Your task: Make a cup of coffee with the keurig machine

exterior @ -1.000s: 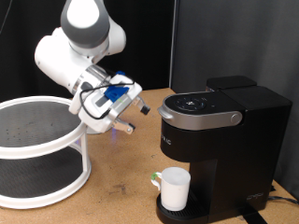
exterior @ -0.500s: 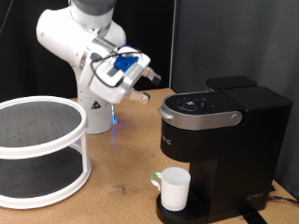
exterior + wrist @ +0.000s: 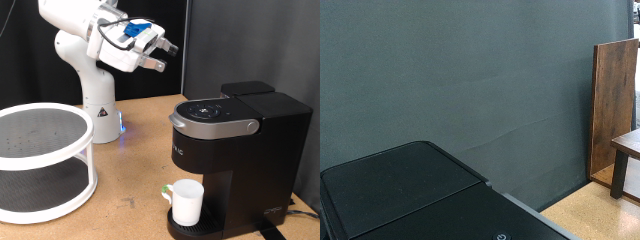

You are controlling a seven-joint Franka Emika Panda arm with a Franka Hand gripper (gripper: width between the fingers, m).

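A boxy matte black coffee maker (image 3: 235,160) stands upright on the wooden desk (image 3: 130,170), at the exterior view's right. Its grey-silver curved lid handle is down and shut, with round buttons on the top panel. A plain white mug (image 3: 186,202) sits upright on the round drip tray under the spout, its handle towards the exterior view's left. Of the machine, the wrist view shows only the black top (image 3: 410,190).

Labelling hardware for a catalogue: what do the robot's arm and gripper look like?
The arm is glossy white with rounded, bulbous segments on a conical white base. The gripper has a white body, a blue part with dark cabling on top, and short dark-tipped fingers.
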